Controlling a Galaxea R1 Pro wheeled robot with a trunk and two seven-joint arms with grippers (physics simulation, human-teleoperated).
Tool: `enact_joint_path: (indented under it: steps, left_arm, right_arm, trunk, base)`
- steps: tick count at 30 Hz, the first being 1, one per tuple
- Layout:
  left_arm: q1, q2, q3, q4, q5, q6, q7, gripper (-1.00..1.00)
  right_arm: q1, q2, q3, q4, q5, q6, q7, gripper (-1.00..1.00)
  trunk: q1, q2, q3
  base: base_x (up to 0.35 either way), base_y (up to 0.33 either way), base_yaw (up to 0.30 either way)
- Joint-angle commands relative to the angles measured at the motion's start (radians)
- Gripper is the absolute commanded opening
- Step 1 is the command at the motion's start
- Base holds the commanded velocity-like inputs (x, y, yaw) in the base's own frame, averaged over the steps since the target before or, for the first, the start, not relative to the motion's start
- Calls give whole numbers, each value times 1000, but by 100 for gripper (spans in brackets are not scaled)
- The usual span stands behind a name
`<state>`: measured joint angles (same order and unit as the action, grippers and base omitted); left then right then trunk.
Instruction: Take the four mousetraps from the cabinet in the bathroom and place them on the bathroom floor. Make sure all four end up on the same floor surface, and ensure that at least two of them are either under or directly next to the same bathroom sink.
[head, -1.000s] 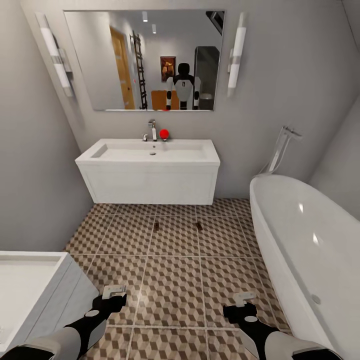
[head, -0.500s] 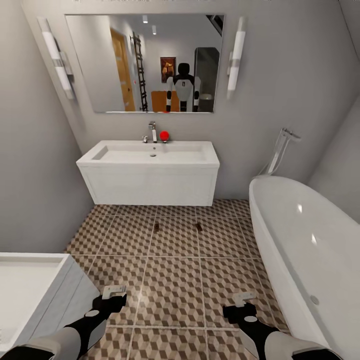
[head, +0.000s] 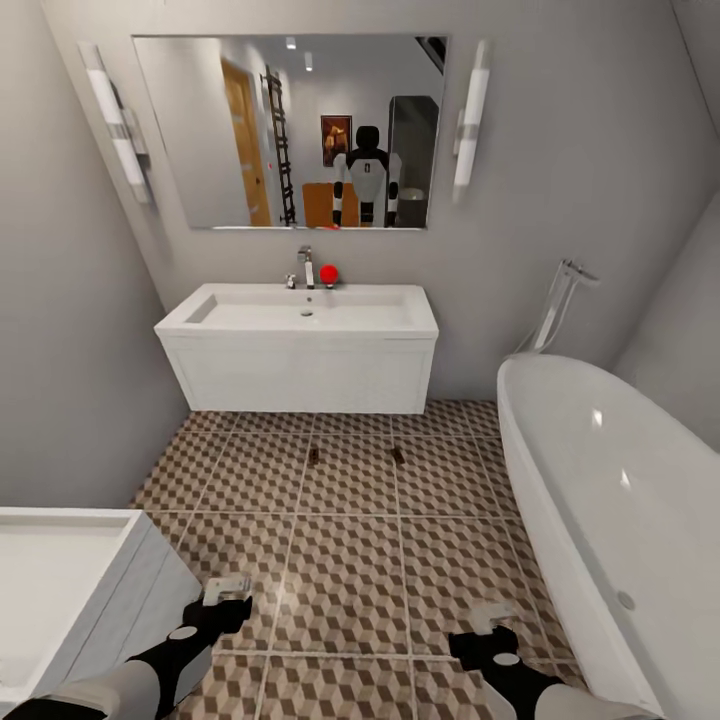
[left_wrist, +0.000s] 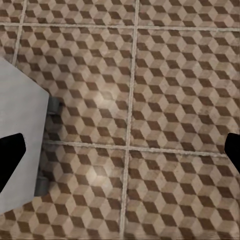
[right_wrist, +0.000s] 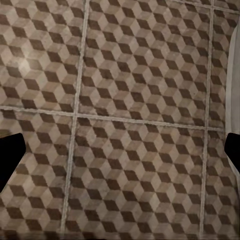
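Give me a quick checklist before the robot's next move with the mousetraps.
1. Two small dark-brown flat mousetraps on the cube-patterned tiled bathroom floor: ok.
2. Both lying just in front of the white rectangular sink: ok.
3. All four traps placed: not ok, two seen.
4. Left gripper empty: ok, open over bare tiles.
5. Right gripper empty: ok, open over bare tiles.
6. Clearance from the white oval bathtub beside the right arm: cannot tell.

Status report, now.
Left end effector and right end effector open, empty. Two mousetraps on bathroom floor before sink. Nothing between.
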<state>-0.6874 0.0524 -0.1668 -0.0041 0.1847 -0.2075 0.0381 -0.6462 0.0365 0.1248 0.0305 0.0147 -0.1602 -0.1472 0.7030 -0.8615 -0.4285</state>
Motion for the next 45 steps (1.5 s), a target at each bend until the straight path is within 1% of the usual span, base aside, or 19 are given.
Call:
enact_joint_path:
  steps: [1,7,9,13,18,19,25,30,35,45]
  left_arm:
    - [4,1,-9,1,8,5,3,100]
    - [35,9,-9,1,8,57,2,100]
    - [41,10,-9,1,8,62,2,100]
    - [75,11,-9,1,7,76,2,100]
    - [126,12,-9,1,7,83,2,100]
    - [126,12,-9,1,7,83,2,100]
    - [190,13,-9,1,7,85,-2,100]
    - [234,15,-9,1,8,87,-4,100]
    - [255,21,-9,1,8,90,-5,100]
    - [266,24,-9,1,7,106,-7,100]
  right_arm:
    - [6,-1,7,3,2,-3,-5,100]
    - [39,-19,6,3,4,24,-7,100]
    - [43,-22,6,3,4,33,-8,100]
    - [68,-28,7,3,4,74,-11,100]
    - [131,-31,7,3,5,102,-10,100]
    - [131,-31,7,3,5,102,-10,100]
    - [227,-34,6,3,5,104,-7,100]
    - [277,-34,6,3,2,102,-6,100]
    - [298,-32,6,3,-1,103,-5,100]
    - [319,-28,6,3,-2,97,-5,100]
  trunk:
    - [-4,6,2]
    - [-27,48,21]
    - [-34,62,27]
    - [-50,90,40]
    - [-69,125,56]
    - [-73,132,59]
    - [-96,174,77]
    - [-115,209,93]
    - [-115,209,93]
    - [-115,209,93]
  base:
    - [0,0,0]
    - [0,0,0]
    - [0,0,0]
    - [0,0,0]
    - [0,0,0]
    - [0,0,0]
    - [0,0,0]
    - [0,0,0]
    - [0,0,0]
    - [0,0,0]
